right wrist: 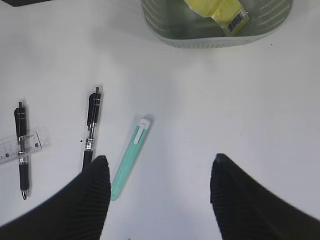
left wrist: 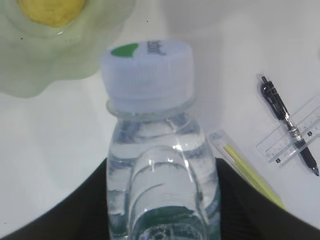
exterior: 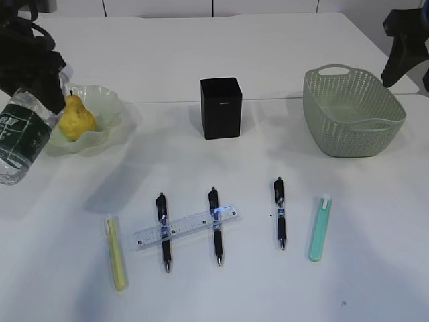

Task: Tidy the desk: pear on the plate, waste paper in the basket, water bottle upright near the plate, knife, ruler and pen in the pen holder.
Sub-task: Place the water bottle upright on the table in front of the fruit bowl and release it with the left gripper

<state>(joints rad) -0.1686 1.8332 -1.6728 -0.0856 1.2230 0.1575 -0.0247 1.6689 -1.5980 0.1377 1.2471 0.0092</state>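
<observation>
White desk [exterior: 268,295]: nearest lie three pens, the ruler [exterior: 186,228] across two, and two knives. Behind, the pen holder [exterior: 221,107]. The basket [exterior: 352,114] contains waste paper [right wrist: 215,11]; the plate [exterior: 107,107] holds the pear [exterior: 76,119]. Left pincer [exterior: 37,100] grips the water bottle [exterior: 20,137], tilted; right pincer [right wrist: 159,192] open, holding nothing.

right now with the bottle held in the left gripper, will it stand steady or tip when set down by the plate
The water bottle looks nearly full in the left wrist view, so probably heavy for its size and fairly steady once upright. It hangs tilted in the left gripper, so it may topple if released before being straightened. Its smooth wall could slip.
</observation>
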